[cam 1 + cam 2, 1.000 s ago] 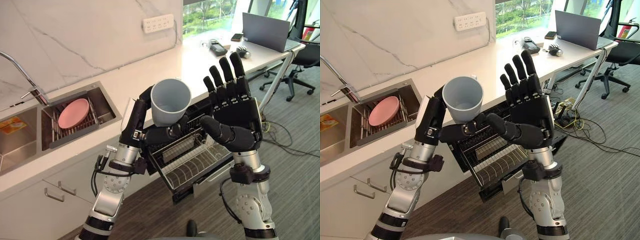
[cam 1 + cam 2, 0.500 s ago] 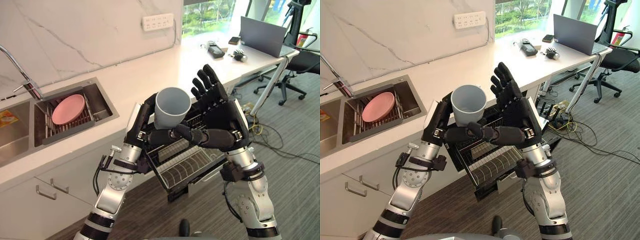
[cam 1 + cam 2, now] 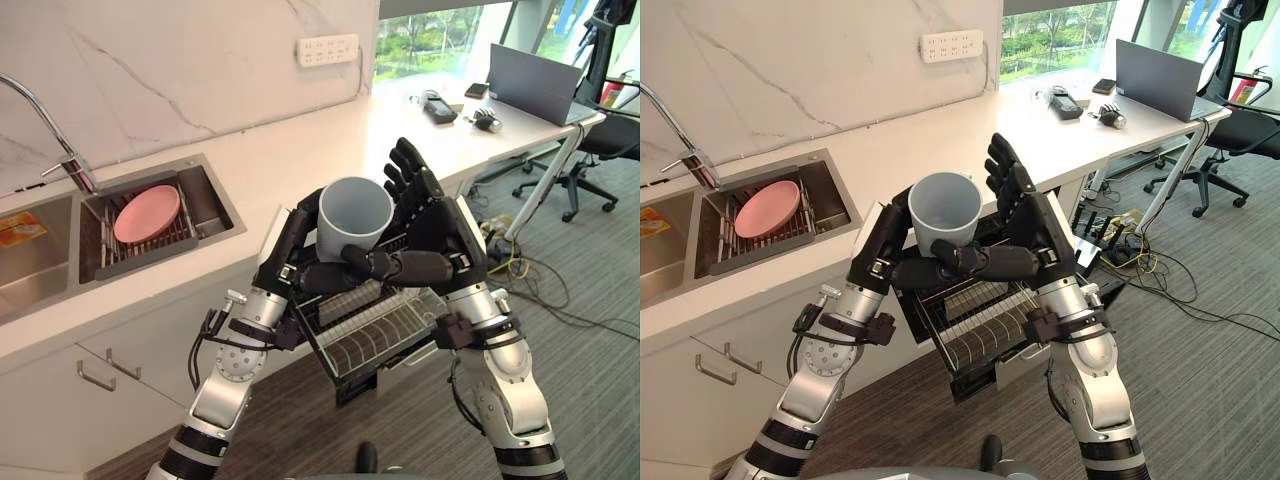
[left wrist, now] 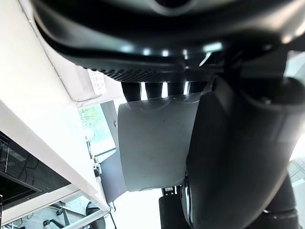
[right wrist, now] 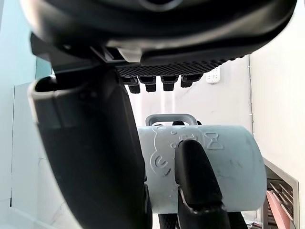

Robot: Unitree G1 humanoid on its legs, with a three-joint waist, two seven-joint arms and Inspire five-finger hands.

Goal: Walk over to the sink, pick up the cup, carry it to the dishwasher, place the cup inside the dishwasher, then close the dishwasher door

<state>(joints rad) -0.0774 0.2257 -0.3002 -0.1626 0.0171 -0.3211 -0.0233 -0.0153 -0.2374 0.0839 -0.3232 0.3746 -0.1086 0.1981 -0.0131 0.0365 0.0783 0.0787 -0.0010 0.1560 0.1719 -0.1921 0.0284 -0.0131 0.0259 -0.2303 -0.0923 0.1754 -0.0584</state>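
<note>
A: Cup [image 3: 355, 208]?
B: Mid-frame, upright, over the open dishwasher [image 3: 385, 335] rack. Left robot hand [image 3: 292, 245] clamped round it.
A: Right robot hand [image 3: 440, 235]?
B: Fingers straight & apart, just beside the cup. Pink plate [image 3: 147, 213] in sink [image 3: 207, 196], centre-left of frame.

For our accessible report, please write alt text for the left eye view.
A robot holds a pale grey cup upright above the open dishwasher's pulled-out wire rack: the left hand curls round it, the right hand is open beside it, fingers straight. At left, a pink plate lies in the sink.
</note>
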